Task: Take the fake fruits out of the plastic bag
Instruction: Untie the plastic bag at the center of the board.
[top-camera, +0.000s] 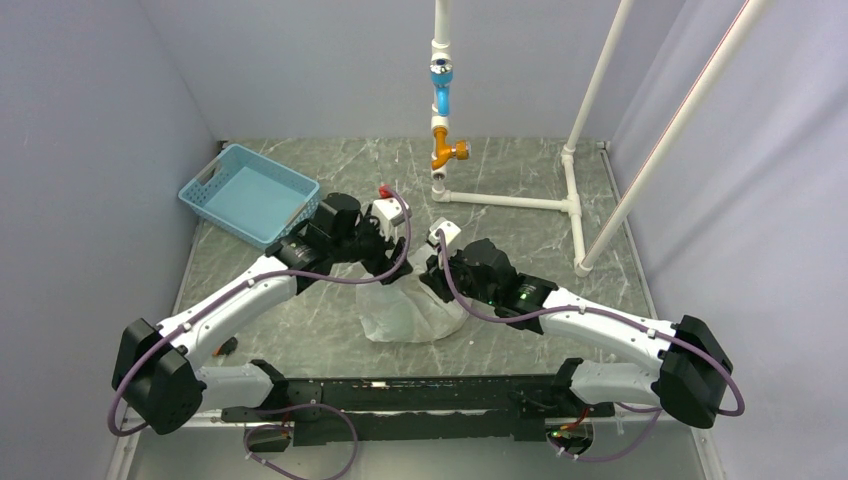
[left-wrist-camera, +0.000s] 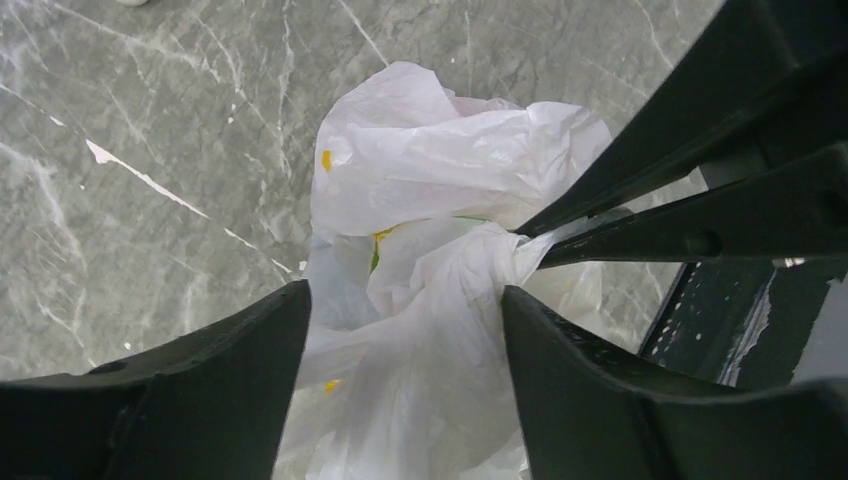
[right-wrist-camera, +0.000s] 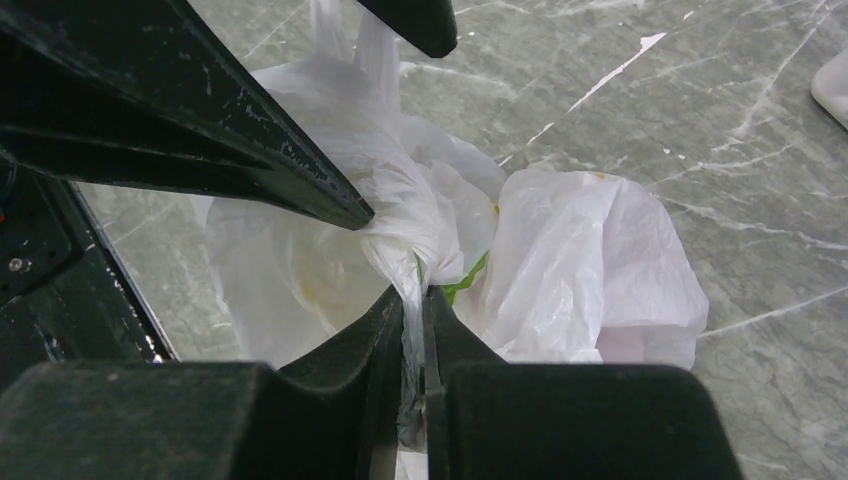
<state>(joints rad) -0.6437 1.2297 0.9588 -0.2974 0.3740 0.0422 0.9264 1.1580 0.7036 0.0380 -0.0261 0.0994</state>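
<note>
Pinching a twisted fold of the crinkly translucent white plastic bag (top-camera: 400, 318), the right gripper (right-wrist-camera: 412, 296) is clenched on the film. Left gripper (left-wrist-camera: 405, 300) hangs spread wide, loose film between its fingers. Bag sits mid-table on the grey marbled tabletop (top-camera: 520, 232), between both arms.

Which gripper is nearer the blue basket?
Left. The left gripper is open over the plastic bag, on the side toward the blue basket; the right gripper pinches the bag's film farther from it.
</note>
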